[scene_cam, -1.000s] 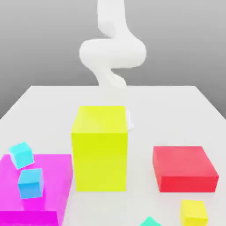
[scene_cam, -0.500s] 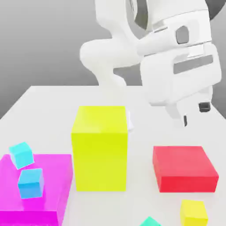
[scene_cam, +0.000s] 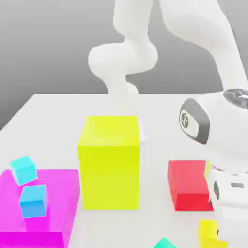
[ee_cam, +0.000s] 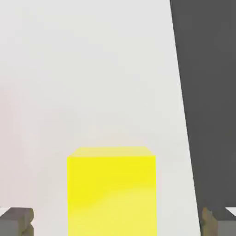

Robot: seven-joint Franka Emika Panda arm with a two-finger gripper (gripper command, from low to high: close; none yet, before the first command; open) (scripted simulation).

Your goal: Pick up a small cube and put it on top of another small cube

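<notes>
Down it's come: half a sec ago the hand hung above the red block, now it's dropped low at the front of the table on the exterior view's right, over the small yellow cube (scene_cam: 211, 233). That cube sits on the table (scene_cam: 53, 114) near the front edge, just ahead of the red block (scene_cam: 188, 184), partly hidden by the arm (scene_cam: 213, 126). In the hand view the yellow cube (ee_cam: 111, 191) lies dead centre between the two fingertips (ee_cam: 17, 220), one tip either side w/ clear table showing in the gaps. So the claw (ee_cam: 117, 221) is spread wide, wider than the cube, holding nothing. Cube's faces look square to the fingers, no twist needed by my read. Wrist points straight down, arm arched over from the back. Next, prob a short drop & squeeze. Targets for stacking: two blue cubes (scene_cam: 34, 200) on the pink slab (scene_cam: 58, 193), close together left of the tall yellow block (scene_cam: 110, 162).
</notes>
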